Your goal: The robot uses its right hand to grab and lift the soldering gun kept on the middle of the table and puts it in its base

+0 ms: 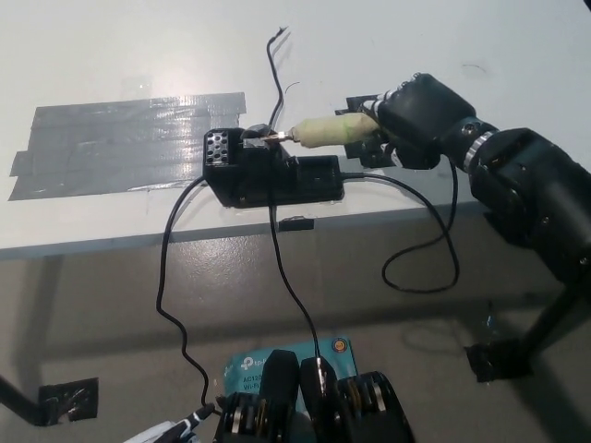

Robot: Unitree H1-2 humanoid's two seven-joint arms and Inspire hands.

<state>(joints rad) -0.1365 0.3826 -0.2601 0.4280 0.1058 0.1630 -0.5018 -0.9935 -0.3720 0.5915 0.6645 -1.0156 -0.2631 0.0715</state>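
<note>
Head view: right hand clasps the soldering gun (long axis level). Its tip points left, touching the base. Left hand is unseen.

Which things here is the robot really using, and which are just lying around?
Using:
right hand, gripping the
soldering gun, tip at the
base

Lying around:
grey tape patch
black cables
left hand, resting at bottom edge
table

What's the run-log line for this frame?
right robot hand: shut on iron | tip: at base holder | left robot hand: bottom edge, idle | stage: inserting, not released
</note>
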